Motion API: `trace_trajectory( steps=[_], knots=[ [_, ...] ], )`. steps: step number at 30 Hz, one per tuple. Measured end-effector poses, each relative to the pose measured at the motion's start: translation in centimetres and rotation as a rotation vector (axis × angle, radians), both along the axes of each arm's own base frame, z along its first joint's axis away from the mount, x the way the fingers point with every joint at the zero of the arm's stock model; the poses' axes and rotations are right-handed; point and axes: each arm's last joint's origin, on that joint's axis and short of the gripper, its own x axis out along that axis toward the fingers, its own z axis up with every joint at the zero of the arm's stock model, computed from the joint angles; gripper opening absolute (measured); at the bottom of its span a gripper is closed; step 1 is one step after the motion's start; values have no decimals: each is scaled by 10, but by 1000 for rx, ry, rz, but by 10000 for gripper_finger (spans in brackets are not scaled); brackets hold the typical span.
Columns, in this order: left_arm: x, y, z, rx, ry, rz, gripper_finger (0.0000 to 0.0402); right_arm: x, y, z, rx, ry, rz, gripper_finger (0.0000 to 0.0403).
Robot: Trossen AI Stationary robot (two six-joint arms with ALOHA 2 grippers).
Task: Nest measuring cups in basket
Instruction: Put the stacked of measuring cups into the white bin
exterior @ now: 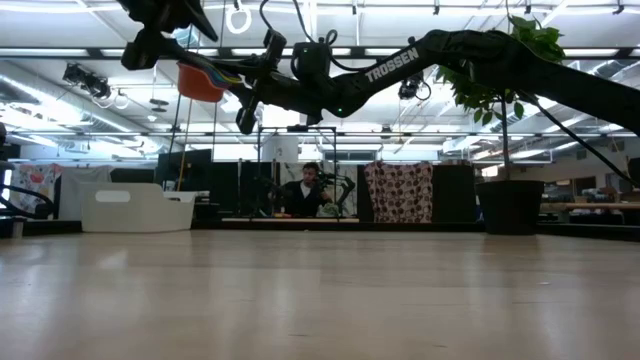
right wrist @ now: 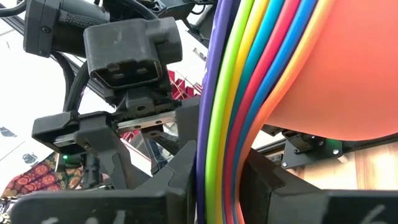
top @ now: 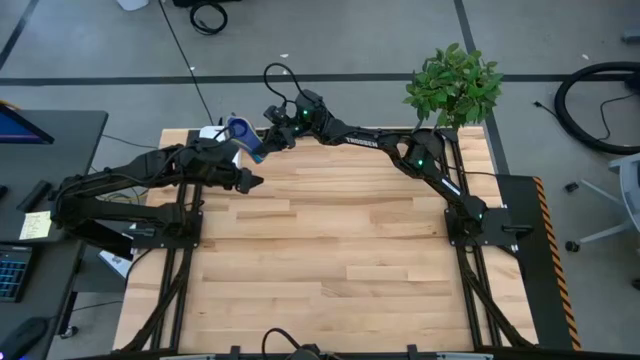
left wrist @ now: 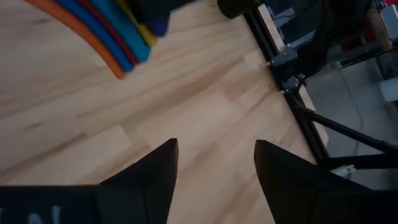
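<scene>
The measuring cups are nested into one stack, orange bowl outermost (right wrist: 360,74), and hang high over the table's far left (top: 243,135) (exterior: 200,82). My right gripper (right wrist: 227,186) (top: 268,138) reaches across from the right and is shut on their handles. My left gripper (left wrist: 214,155) (top: 250,181) stands open just nearer than the stack, with nothing between its fingers; the handles' ends (left wrist: 118,31) show beyond it. The white basket (exterior: 135,207) (top: 213,132) rests on its bottom at the far left edge, mostly hidden by the arms in the high view. My right gripper pinches the stacked flat handles (right wrist: 230,143) between its two fingers (right wrist: 180,180), the coloured edges side by side in the gap. The fingers come roughly level from the table's right. The nested stack is lifted clear of the table, bowls beyond the fingertips.
A potted plant (top: 455,85) (exterior: 510,200) stands at the far right corner. The wooden tabletop (top: 330,260) lies bare in the middle and near side. A person (exterior: 305,190) sits in the room beyond the far edge.
</scene>
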Motion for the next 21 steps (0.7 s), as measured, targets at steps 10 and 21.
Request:
trace_trajectory(
  steps=[10, 21],
  knots=[
    [-7, 7, 5, 119, -11, 309, 222, 0, 0, 0, 2, 2, 1, 87],
    [-6, 11, 3, 141, -11, 427, 222, 0, 0, 0, 1, 1, 0, 87]
  ],
)
